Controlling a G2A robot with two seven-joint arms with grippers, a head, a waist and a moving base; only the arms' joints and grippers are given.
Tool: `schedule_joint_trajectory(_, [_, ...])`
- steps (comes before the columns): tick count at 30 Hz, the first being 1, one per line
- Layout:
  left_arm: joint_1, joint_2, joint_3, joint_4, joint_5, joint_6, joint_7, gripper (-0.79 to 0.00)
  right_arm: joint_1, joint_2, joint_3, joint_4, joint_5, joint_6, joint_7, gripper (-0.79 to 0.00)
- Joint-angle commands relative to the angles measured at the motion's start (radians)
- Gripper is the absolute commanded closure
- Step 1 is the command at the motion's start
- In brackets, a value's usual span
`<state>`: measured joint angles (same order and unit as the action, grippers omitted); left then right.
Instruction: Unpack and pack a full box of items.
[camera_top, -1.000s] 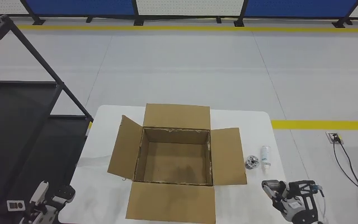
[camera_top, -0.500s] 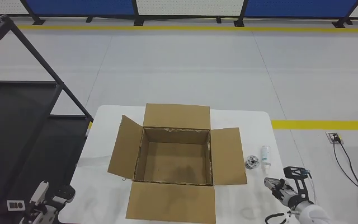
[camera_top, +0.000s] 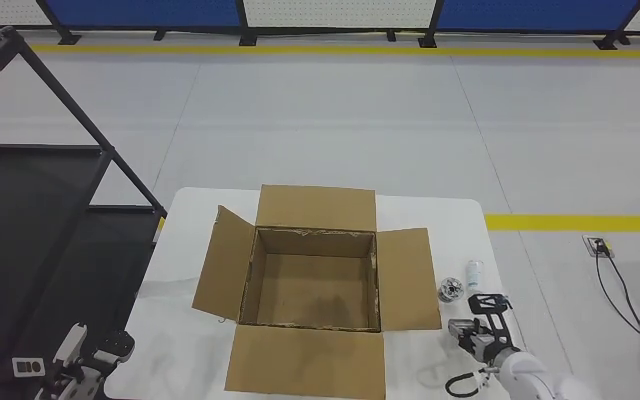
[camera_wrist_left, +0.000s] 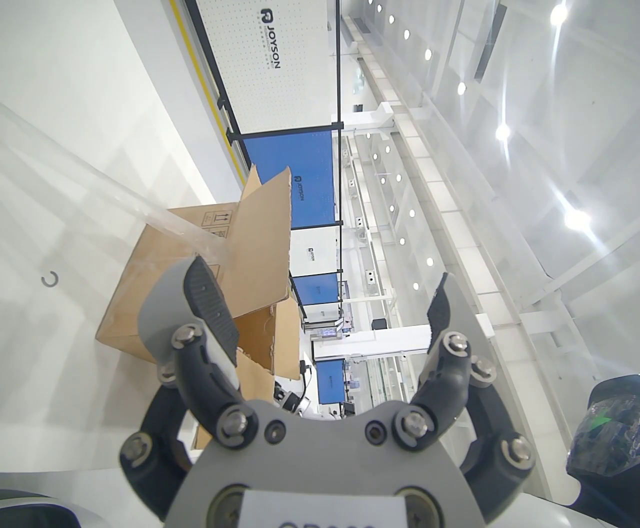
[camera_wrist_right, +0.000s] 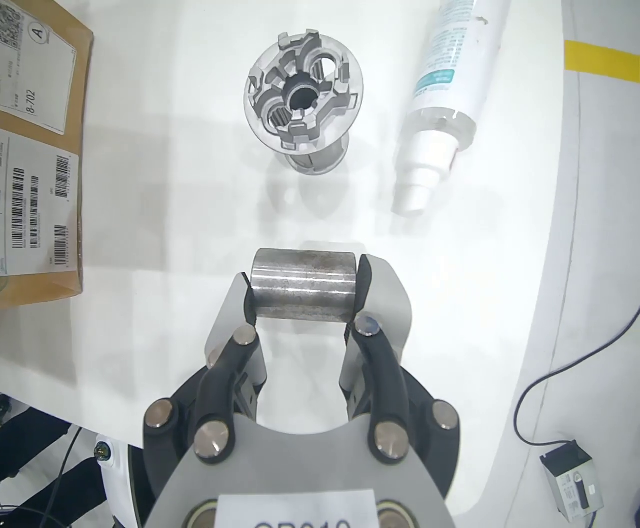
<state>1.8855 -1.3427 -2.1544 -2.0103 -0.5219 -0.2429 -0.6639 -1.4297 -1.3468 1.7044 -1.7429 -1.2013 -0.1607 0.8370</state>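
Right gripper pinches a steel cylinder between its fingers; metal hub sits at eleven o'clock, bottle at twelve.

The left gripper, a grey metal body with two black linkages, sits low at the robot's near left and is aimed forward and upward. Its ribbed black fingers are spread wide apart with nothing between them. The right gripper, of the same build, sits at the robot's near right and points downward. Its jaws press against the two flat ends of a short, dull grey steel cylinder, which lies crosswise between the pads.
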Motion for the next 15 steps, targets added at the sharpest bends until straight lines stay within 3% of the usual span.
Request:
schedule_joint_trajectory(1, [0.0,0.0,0.0,0.0,0.0,0.0,0.0,-0.785,0.008,0.002,-0.013,0.01,-0.012,-0.003,-0.004,0.0])
schedule_joint_trajectory(8, [0.0,0.0,0.0,0.0,0.0,0.0,0.0,-0.785,0.027,0.007,-0.037,0.047,-0.022,-0.004,-0.016,0.0])
schedule_joint_trajectory(15, [0.0,0.0,0.0,0.0,0.0,0.0,0.0,-0.785,0.044,0.023,-0.001,0.066,0.064,-0.128,-0.017,0.0])
